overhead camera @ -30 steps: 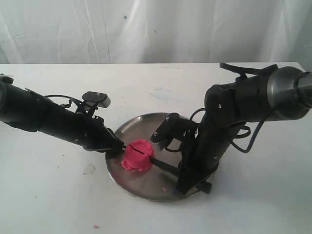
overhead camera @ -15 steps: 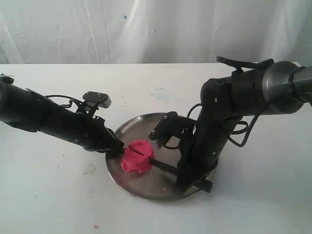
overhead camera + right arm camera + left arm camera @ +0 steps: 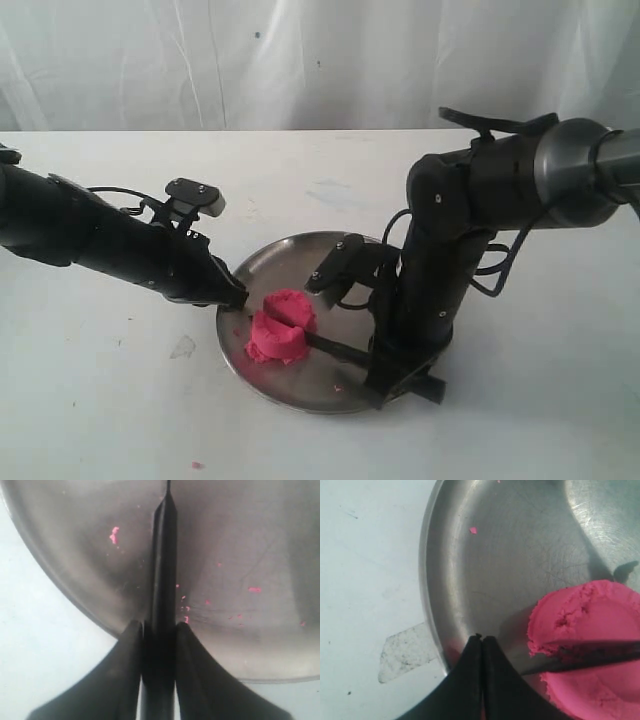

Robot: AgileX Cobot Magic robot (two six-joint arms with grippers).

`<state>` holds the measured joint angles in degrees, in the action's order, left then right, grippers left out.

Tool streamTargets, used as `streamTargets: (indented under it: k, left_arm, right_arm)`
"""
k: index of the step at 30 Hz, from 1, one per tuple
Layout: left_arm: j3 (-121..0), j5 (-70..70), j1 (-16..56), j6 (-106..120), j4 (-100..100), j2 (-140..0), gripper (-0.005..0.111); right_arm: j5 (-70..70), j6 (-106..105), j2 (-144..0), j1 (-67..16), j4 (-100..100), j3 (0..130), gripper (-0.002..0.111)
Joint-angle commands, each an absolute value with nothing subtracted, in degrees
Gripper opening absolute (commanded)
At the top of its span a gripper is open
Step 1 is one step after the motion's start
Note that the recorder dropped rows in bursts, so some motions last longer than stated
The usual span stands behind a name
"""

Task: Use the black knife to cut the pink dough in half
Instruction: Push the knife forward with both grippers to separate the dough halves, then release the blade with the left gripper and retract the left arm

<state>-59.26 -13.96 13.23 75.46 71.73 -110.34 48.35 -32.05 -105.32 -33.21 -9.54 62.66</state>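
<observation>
The pink dough lies on the left part of the round steel plate. The black knife is sunk into it, and its blade runs across a deep slit between two lobes of dough. My right gripper is shut on the knife's handle over the plate's near rim. My left gripper is shut with nothing in it, just inside the plate's left rim, a short way from the dough. In the exterior view the left gripper is at the plate's edge.
Pink crumbs dot the plate. A grey smudge marks the white table left of the plate, and a pink crumb lies near the front edge. A white curtain hangs behind the table.
My left gripper has drawn back a little from the dough's side toward the plate's rim. The slit in the dough has widened and the knife sits lower in it.
</observation>
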Motion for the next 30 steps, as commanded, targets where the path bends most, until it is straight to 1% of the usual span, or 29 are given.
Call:
streamTargets:
  k: [1,16,26,30]
  left_arm:
    - [-58.86,-14.95,13.3,75.23,71.78,-109.68,0.0]
    - [-58.86,-14.95,13.3,75.23,71.78,-109.68,0.0]
    - [-58.48,-13.6,13.18,75.23,69.92,-103.96,0.0]
    - [-57.46,-13.91,10.96,73.01,69.49,-100.27,0.0]
  right_arm:
    - [47.49,-27.45,-105.2,-33.06,-6.29,62.87,0.0]
    - [44.42,-17.67,-105.2,-33.06,2.13,62.87,0.0]
    - [43.92,-20.71,-102.29,-33.06,-2.31,62.76,0.0]
    - [43.75,-20.56,-100.09,-33.06,-6.68,62.76,0.0]
